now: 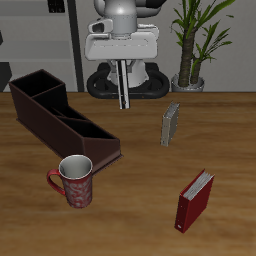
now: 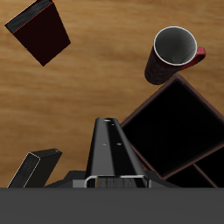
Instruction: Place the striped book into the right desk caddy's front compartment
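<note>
1. Red book [image 1: 195, 201]: stands upright nearest the table's [image 1: 130, 215] front edge, well apart from everything else.
2. Mug [image 1: 75, 181]: red patterned, upright, mouth open, handle turned away from the red book. It stands just beside the near end of the right caddy.
3. Right caddy [image 1: 50, 125]: long, dark maroon box with inner dividers. It lies slantwise from the mug toward the table's far side, and its compartments look dark inside.
4. Grey book [image 1: 171, 125]: upright at mid-table, farther back than the caddy's near end and apart from it.
5. Striped book [image 1: 122, 86]: hangs upright in the air over the table's far part, outside the caddy. In the wrist view it shows edge-on [image 2: 114, 153] beside the caddy's rim [image 2: 150, 99].
6. Gripper [image 1: 121, 64]: clamped on the striped book's top.
7. Potted plant [image 1: 195, 40]: beyond the table's far edge.
</note>
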